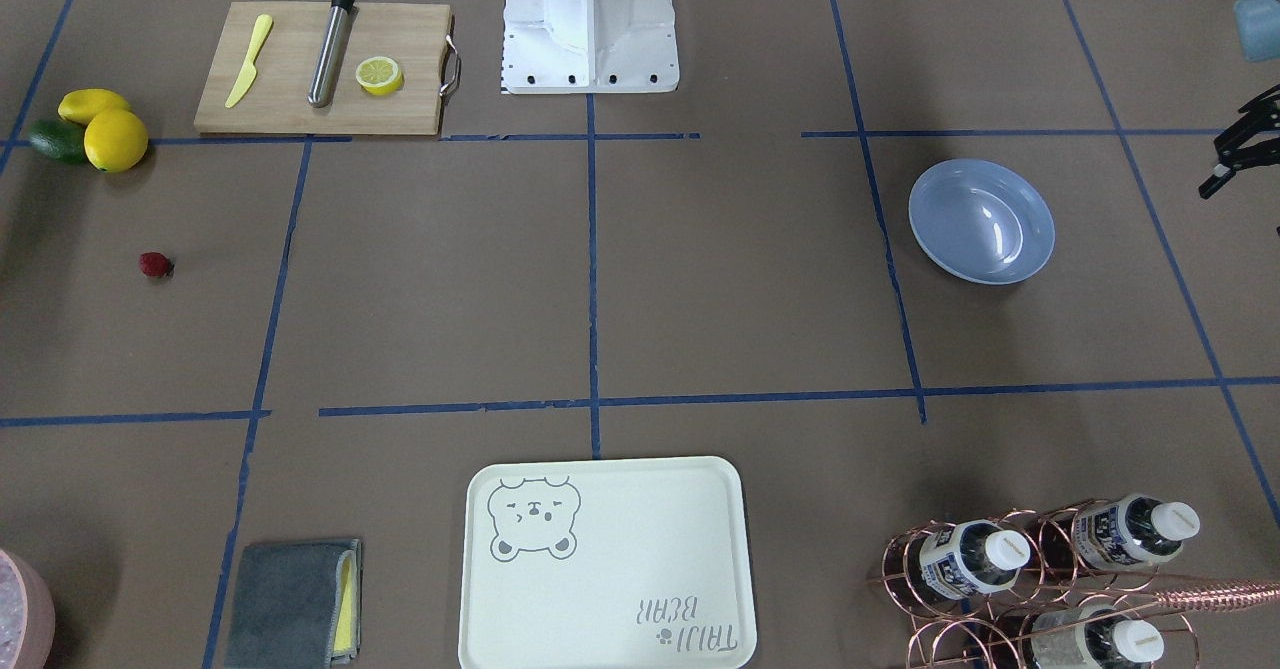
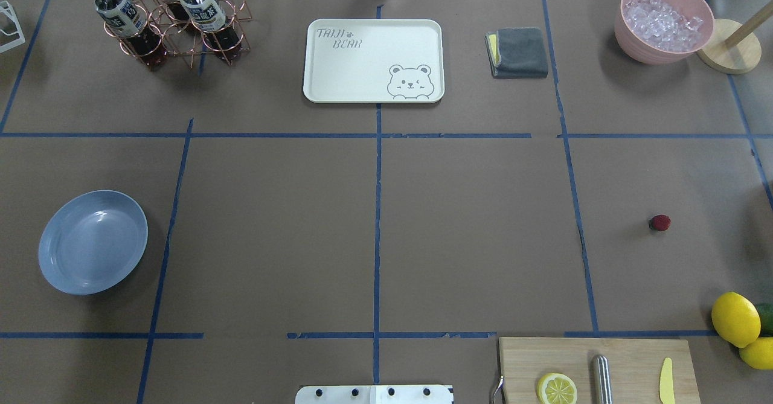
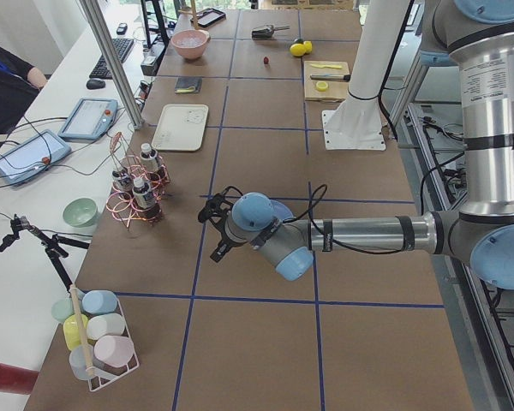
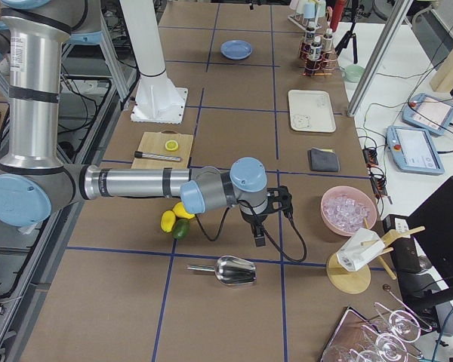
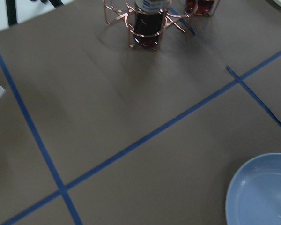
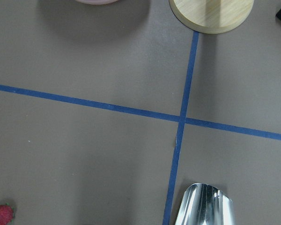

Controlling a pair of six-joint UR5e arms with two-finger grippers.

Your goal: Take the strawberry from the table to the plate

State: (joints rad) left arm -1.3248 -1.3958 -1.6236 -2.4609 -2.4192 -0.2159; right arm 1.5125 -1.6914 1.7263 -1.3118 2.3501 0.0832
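The strawberry (image 1: 155, 265) (image 2: 659, 223) is a tiny dark red berry lying alone on the brown table (image 2: 471, 235), on my right side. It also shows at the lower left corner of the right wrist view (image 6: 1, 215). The light blue-grey plate (image 1: 981, 220) (image 2: 92, 242) (image 5: 262, 192) sits empty on my left side. My left gripper (image 1: 1230, 149) (image 3: 216, 229) hovers just outside the plate, its black fingers apart and holding nothing. Only the exterior right view shows my right gripper (image 4: 272, 220), low over the table near the lemons; it is open.
A wooden cutting board (image 1: 320, 69) carries a yellow knife, a metal rod and a lemon half. Two lemons and an avocado (image 1: 61, 139) lie near the strawberry. A cream bear tray (image 1: 605, 564), bottle rack (image 1: 1040, 569), grey cloth (image 1: 290, 604), pink ice bowl (image 2: 664, 20) and metal scoop (image 6: 203, 204) ring the table.
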